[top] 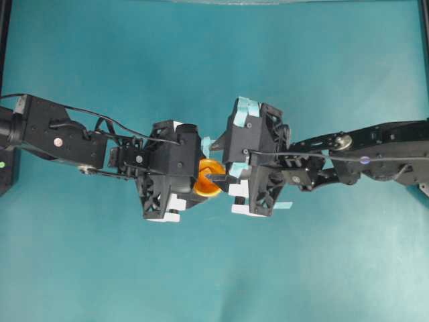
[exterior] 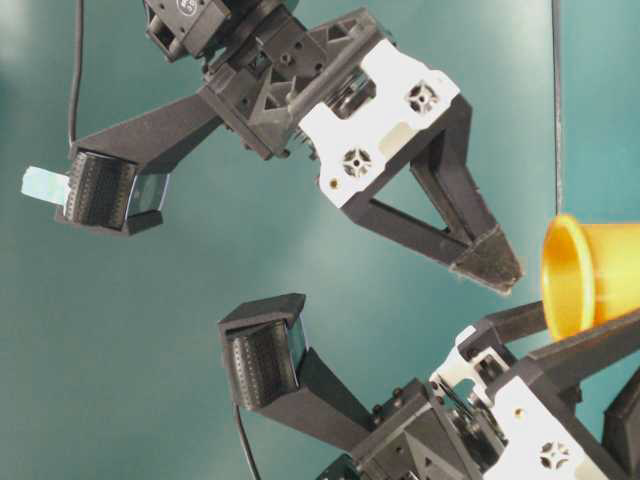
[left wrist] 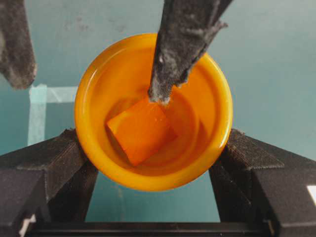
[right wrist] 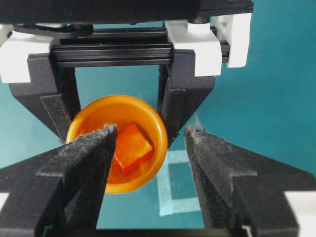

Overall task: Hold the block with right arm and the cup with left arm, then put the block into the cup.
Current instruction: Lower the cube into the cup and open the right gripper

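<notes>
The yellow-orange cup (left wrist: 97, 148) hangs above the teal table, its mouth facing the left wrist camera. My left gripper (left wrist: 153, 165) is shut on it, one black finger on each side. The small orange block (left wrist: 140, 129) lies tilted inside the cup, free of any finger's grip. My right gripper (right wrist: 150, 131) stands open with nothing between its jaws. One of its fingers (left wrist: 177, 49) is in front of the cup's mouth, its tip still outside the rim. In the overhead view the cup (top: 203, 186) shows between the two gripper heads. In the right wrist view the block (right wrist: 132, 147) sits in the cup (right wrist: 148, 165).
A pale tape square (right wrist: 180, 182) is stuck to the teal table below the grippers. The two arms meet head-on at mid-table, the left arm (top: 60, 134) coming from the left and the right arm (top: 375, 144) from the right. Black frame posts stand at the table's side edges.
</notes>
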Robot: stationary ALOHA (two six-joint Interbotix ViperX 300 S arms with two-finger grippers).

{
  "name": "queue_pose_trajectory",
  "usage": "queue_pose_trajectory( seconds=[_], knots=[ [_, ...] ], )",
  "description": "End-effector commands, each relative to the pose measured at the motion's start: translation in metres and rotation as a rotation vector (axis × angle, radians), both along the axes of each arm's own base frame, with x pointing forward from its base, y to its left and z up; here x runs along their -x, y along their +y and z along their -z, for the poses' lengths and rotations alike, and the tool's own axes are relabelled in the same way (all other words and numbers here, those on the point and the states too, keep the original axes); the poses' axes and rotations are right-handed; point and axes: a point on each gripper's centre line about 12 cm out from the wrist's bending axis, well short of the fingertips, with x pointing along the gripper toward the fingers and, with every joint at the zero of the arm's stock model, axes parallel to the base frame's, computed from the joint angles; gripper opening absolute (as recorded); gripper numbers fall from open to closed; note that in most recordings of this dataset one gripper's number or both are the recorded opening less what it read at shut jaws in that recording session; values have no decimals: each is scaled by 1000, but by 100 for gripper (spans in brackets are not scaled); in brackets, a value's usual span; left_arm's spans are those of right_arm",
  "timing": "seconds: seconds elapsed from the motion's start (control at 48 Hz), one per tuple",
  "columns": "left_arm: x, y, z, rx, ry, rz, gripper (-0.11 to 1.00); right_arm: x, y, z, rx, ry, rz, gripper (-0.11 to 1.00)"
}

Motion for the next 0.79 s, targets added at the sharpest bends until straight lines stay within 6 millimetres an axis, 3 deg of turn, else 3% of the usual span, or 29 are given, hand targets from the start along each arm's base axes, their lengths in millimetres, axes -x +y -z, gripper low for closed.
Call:
queue_pose_trajectory(
  seconds=[0.0, 0.771],
  knots=[
    [-4, 0, -10, 3, -31, -1, 64, -4, 2, -18, -10, -48, -3, 60],
    [-1, 0, -10, 2, -28, -1, 64, -6, 1, -22, -3, -53, 1, 60]
  ],
)
